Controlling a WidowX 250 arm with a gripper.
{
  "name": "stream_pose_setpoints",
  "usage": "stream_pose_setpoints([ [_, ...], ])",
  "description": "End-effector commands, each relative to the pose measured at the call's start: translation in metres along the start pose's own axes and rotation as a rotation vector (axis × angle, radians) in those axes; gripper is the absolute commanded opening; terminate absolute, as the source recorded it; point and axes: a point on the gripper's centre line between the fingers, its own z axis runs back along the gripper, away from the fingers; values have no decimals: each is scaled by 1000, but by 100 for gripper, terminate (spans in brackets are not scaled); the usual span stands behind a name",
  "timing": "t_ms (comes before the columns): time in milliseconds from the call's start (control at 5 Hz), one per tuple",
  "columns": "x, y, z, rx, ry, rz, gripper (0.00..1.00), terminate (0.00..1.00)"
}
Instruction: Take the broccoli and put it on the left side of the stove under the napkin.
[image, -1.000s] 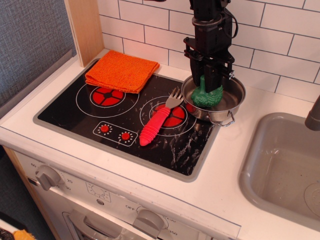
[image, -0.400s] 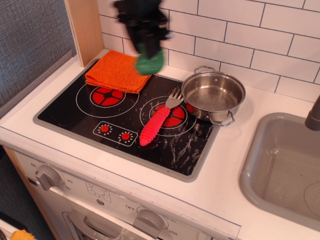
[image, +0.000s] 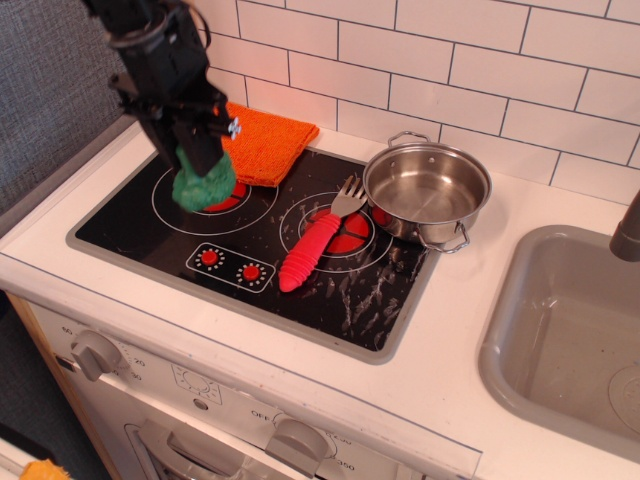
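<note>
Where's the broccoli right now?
The broccoli is held in the gripper over the stove's left burner, just in front of the orange napkin.

The tool (image: 200, 160) has carried the broccoli (image: 204, 187) out of the pot (image: 427, 192); now over the stove's (image: 330, 290) left burner.

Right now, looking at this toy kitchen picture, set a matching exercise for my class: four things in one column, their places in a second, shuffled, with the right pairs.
Things:
1. broccoli
2. napkin
3. fork
4. pot

Places:
A. lying across the right burner
B. held in the gripper over the left burner
C. stove's back left corner
D. stove's back right corner, empty

Pairs: 1-B, 2-C, 3-A, 4-D
</note>
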Motion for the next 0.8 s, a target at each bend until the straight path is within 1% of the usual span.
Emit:
stream_pose_setpoints([
  [0, -8, 10, -5, 71, -46, 33, 0, 0],
  [200, -11, 10, -14, 89, 9, 52, 100, 0],
  [400, -7, 7, -9, 98, 8, 45, 100, 0],
  [600, 6, -5, 33, 154, -88, 37, 100, 0],
])
